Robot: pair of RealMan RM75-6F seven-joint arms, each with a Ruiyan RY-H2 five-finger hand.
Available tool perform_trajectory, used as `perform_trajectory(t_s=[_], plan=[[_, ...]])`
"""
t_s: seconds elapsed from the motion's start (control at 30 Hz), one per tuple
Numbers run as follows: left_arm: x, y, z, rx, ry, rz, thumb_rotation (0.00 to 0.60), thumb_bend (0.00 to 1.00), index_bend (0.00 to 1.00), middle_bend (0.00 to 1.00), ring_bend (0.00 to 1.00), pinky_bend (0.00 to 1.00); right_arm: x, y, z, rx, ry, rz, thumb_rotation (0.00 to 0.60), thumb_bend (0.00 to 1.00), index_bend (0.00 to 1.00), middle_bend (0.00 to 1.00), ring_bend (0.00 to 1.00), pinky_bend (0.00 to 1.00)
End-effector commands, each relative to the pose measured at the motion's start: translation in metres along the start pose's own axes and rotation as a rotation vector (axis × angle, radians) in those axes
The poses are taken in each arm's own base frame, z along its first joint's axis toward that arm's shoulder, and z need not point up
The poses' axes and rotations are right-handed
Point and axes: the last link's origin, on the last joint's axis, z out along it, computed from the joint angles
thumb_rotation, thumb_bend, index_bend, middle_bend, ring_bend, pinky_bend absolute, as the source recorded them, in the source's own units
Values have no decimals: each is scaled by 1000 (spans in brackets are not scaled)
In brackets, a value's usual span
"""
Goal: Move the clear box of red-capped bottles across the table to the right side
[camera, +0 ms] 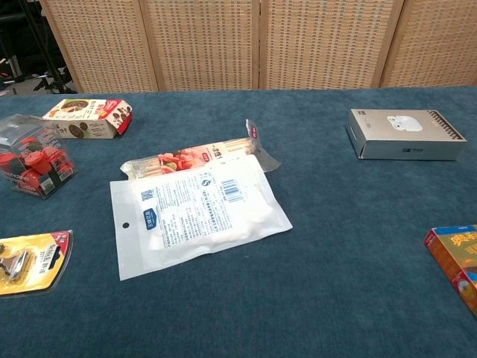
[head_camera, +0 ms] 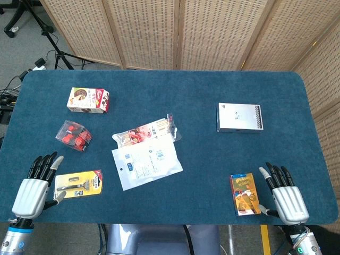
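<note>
The clear box of red-capped bottles (head_camera: 74, 135) (camera: 33, 163) lies on the left part of the blue table. My left hand (head_camera: 36, 188) hovers above the table near the front left edge, fingers spread and holding nothing, well in front of the box. At the front right edge my right hand (head_camera: 283, 194) also hovers open, far from the box. Neither hand shows in the chest view.
A yellow razor card (head_camera: 78, 184) lies beside my left hand. A cookie box (head_camera: 88, 100) sits behind the bottle box. A white pouch (head_camera: 145, 162) and a stick-snack pack (head_camera: 144, 133) fill the middle. On the right are a silver box (head_camera: 239, 117) and an orange snack box (head_camera: 245, 194).
</note>
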Motion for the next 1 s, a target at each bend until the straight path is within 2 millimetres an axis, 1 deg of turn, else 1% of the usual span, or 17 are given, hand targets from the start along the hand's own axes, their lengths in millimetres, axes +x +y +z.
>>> perform_trajectory(t_s=[0.03,0.33,0.6,0.9,1.0], plan=[[0,0,0,0,0,0,600,177,0,0,0,0,0,0,0,-1,-2,0,600,53,19,0,0,0],[0,0,0,-5,-1,0,600,177,0,0,0,0,1,0,0,-2,3,8,600,53,20,0,0,0],[-1,-4,2,9,-9,-2,600,177,0,0,0,0,0,1,1,-10,-2,10,600,53,20,0,0,0],[-1,-2,1,6,-11,3,600,177,0,0,0,0,0,3,0,-14,-3,11,600,53,20,0,0,0],[0,-1,4,6,-8,17,600,177,0,0,0,0,2,4,0,-15,7,16,600,53,19,0,0,0]])
